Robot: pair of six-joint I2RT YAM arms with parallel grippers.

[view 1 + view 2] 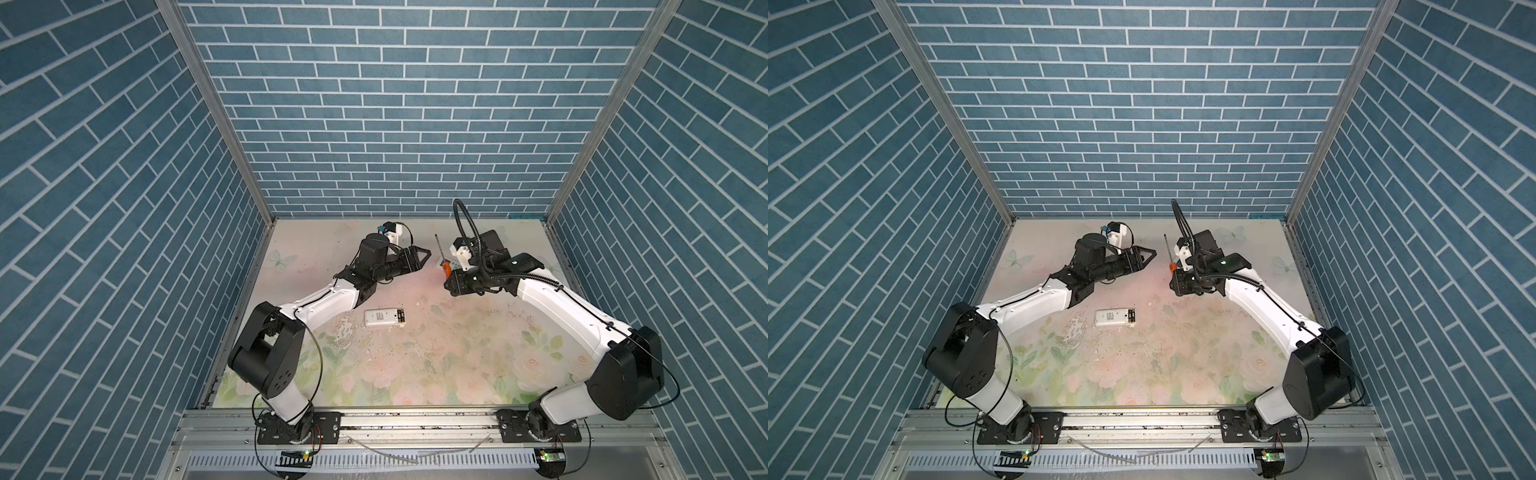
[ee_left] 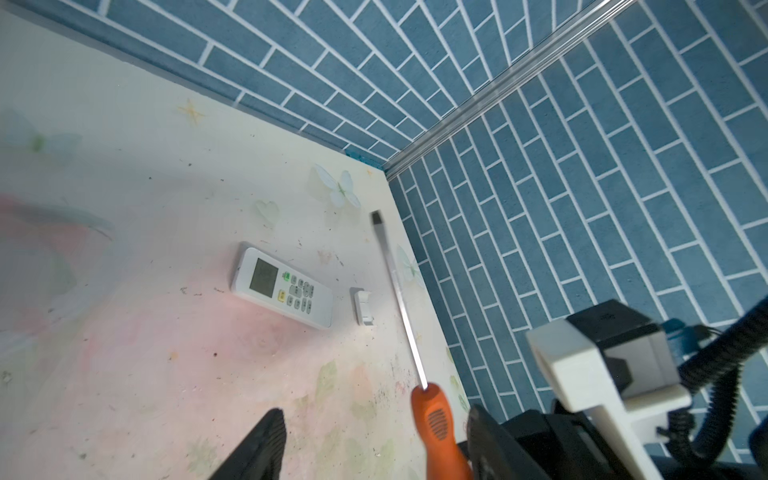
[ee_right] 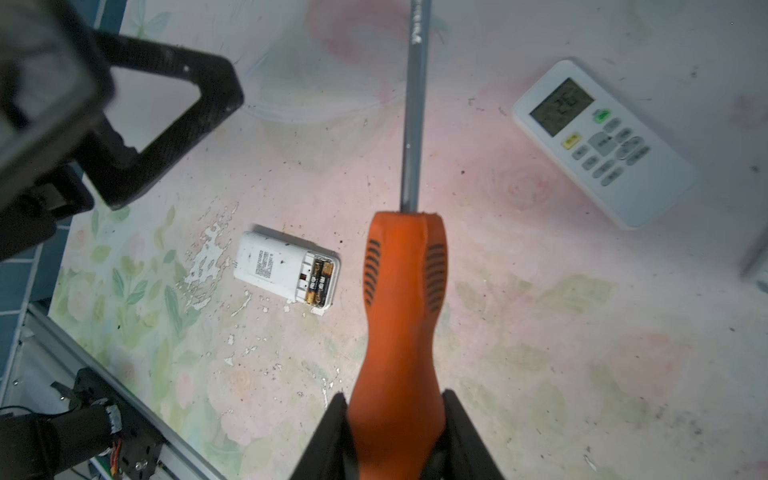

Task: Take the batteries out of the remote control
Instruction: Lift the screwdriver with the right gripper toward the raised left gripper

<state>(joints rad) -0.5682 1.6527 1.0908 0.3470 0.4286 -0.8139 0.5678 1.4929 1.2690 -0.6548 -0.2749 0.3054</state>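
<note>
The white remote control (image 1: 381, 319) lay face-down near the middle of the floral table (image 1: 457, 357) in both top views. Its battery bay was uncovered at its 3 o'clock end. The batteries (image 3: 319, 282), black with gold ends, sat side by side inside that bay.

The right gripper (image 3: 395, 398) hung above the table at about 2 o'clock from the remote. Its jaws pinched the orange handle of a flathead screwdriver (image 3: 399, 291), whose grey shaft pointed roughly toward 12 o'clock in the top views.

The left gripper (image 1: 426, 254) hovered at about 1 o'clock from the remote, with its jaws spread and nothing between them.

A second remote (image 2: 282, 286) lay face-up with its display lit. A small white battery cover (image 2: 362, 307) lay just beside it, and the two did not touch. The right arm largely hid both of these in the top views.
</note>
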